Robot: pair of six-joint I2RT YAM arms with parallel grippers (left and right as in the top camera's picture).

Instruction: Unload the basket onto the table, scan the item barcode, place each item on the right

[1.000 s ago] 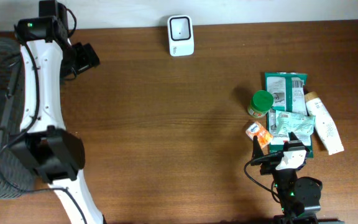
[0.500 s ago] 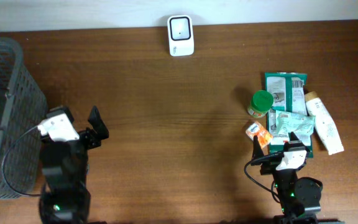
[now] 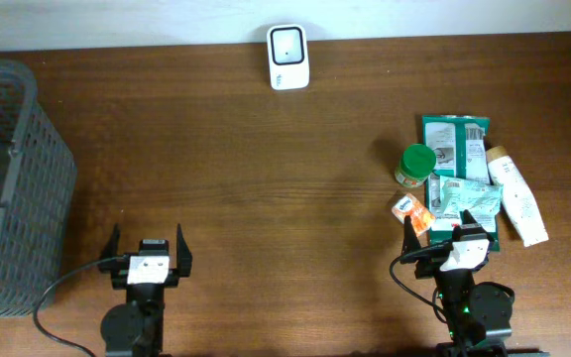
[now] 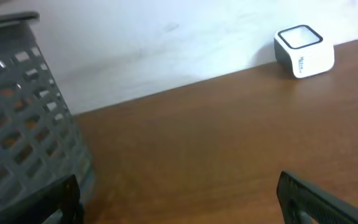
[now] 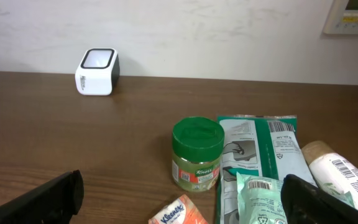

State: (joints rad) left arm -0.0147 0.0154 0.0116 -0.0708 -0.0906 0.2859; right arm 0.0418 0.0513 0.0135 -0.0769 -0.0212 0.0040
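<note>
The white barcode scanner point(image 3: 287, 57) stands at the back edge of the table, also seen as the scanner point(image 4: 303, 50) and the scanner point(image 5: 97, 71) from the wrists. The items lie in a heap at the right: a green-lidded jar point(image 3: 416, 164), a green pack point(image 3: 454, 139), an orange tissue pack point(image 3: 413, 211), a pale green pouch point(image 3: 469, 198) and a white bottle point(image 3: 516, 198). My right gripper point(image 3: 448, 230) is open just in front of the heap, holding nothing. My left gripper point(image 3: 148, 241) is open near the front left, over bare wood.
A grey mesh basket point(image 3: 8, 178) stands at the left edge, close to my left gripper's left finger in the wrist view, where the basket point(image 4: 23, 124) fills the left side. A pale wall runs behind the table.
My left arm has drawn back from the far left corner by the basket to the table's front edge. The right arm and the items have not moved.
</note>
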